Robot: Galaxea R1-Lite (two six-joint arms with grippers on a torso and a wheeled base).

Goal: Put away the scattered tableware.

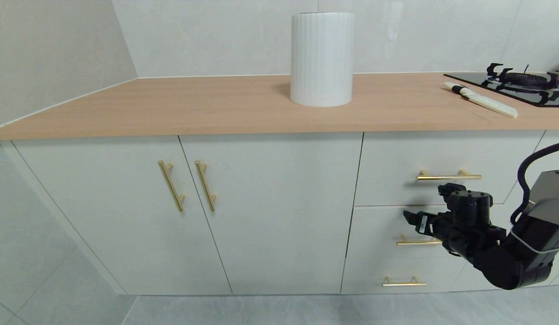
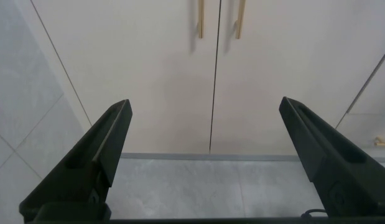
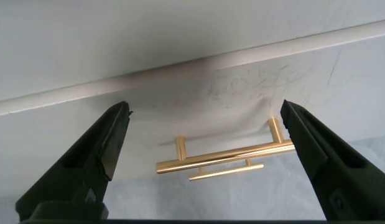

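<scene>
- The counter (image 1: pixel 171 106) ran from wall to wall, and the white container (image 1: pixel 322 58) stood upright on it near the back wall.
- Below the container and to its left, two cupboard doors (image 1: pixel 270 212) were shut. The left tool (image 2: pixel 204 104) hung low in front of them, its fingers spread wide with nothing between them.
- Below the container and to its right, three stacked drawers (image 1: pixel 441 153) were all shut.
- Well to the right of the container, the stove (image 1: pixel 518 83) sat at the counter's end.
- The right tool (image 1: pixel 428 203) was below and to the right of the container, close in front of the drawers. It was released and empty, level with the seam between the top and middle drawers and just above the middle handle (image 1: pixel 419 242).
- The knife (image 1: pixel 482 100) lay flat on the counter well to the right of the container, just beside the stove's near edge. It was the one piece of tableware I could see, and nothing gripped it.
- The step in hand looked like opening a drawer to put the knife away. To do it well:
  - Bring the tool down until the handle's bar sat squarely between the fingers, midway between the bar's two posts.
  - Clench only once the bar was fully inside.
  - Pull straight out from the drawer front, since a skewed pull could slip off the thin bar or bind the drawer.
</scene>
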